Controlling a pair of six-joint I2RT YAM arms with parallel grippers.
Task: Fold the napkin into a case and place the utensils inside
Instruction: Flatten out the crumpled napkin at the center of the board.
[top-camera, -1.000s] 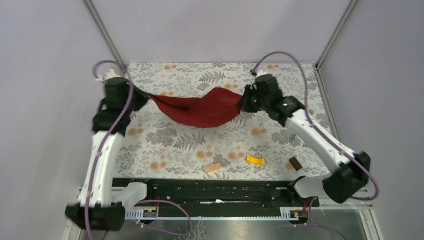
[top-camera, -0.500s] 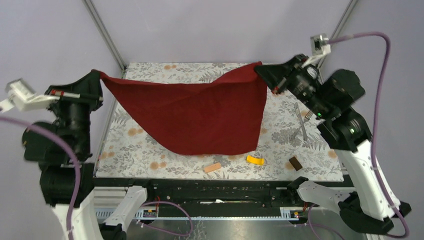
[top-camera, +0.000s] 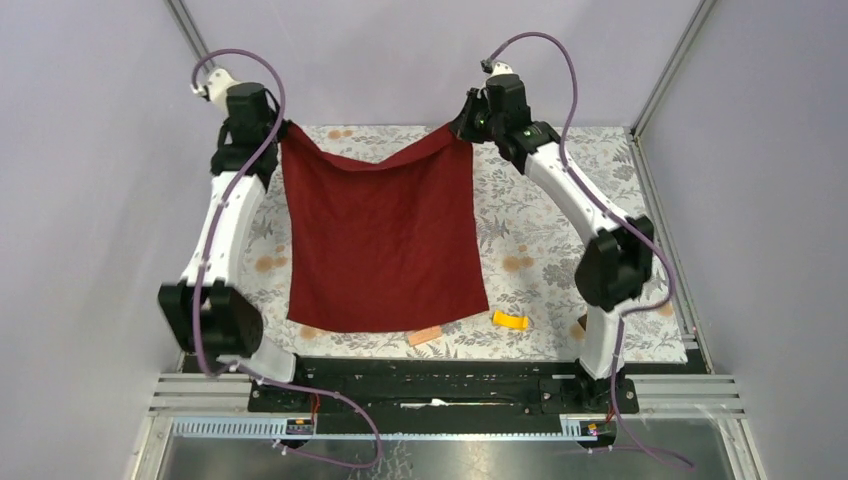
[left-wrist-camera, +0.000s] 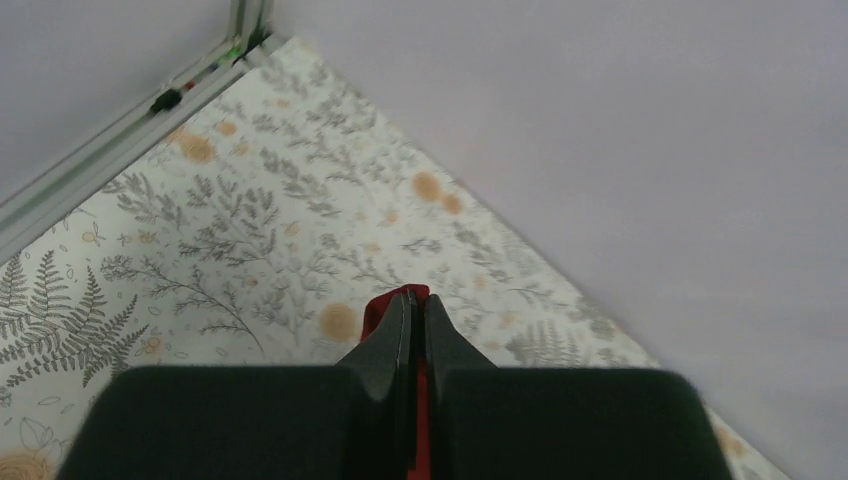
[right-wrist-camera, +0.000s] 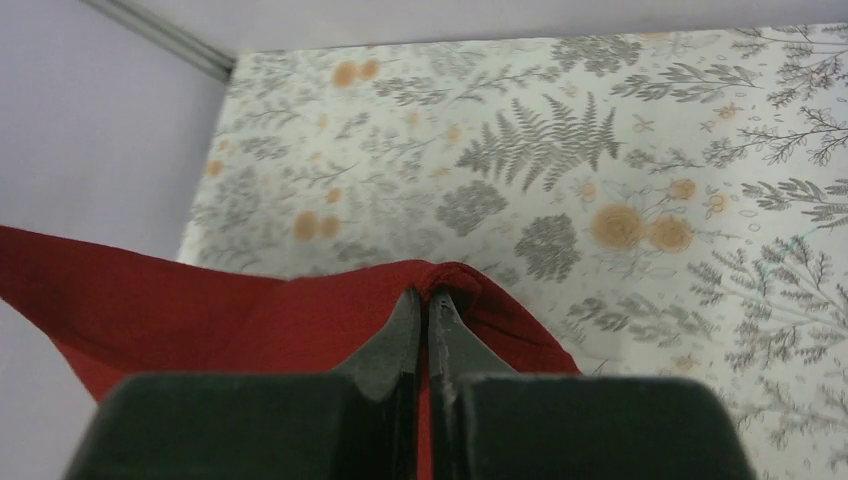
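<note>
Floral table cover (top-camera: 560, 250) shows around the napkin (top-camera: 385, 245), which hangs spread out at the far side. The left gripper (left-wrist-camera: 410, 300) and the right gripper (right-wrist-camera: 428, 295) each clench one top corner. If either thin pinch slips, that corner may drop and crumple the cloth.

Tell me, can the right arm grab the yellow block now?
Probably not: the right gripper is shut on the napkin corner at the far side, while the yellow block lies near the front.
</note>
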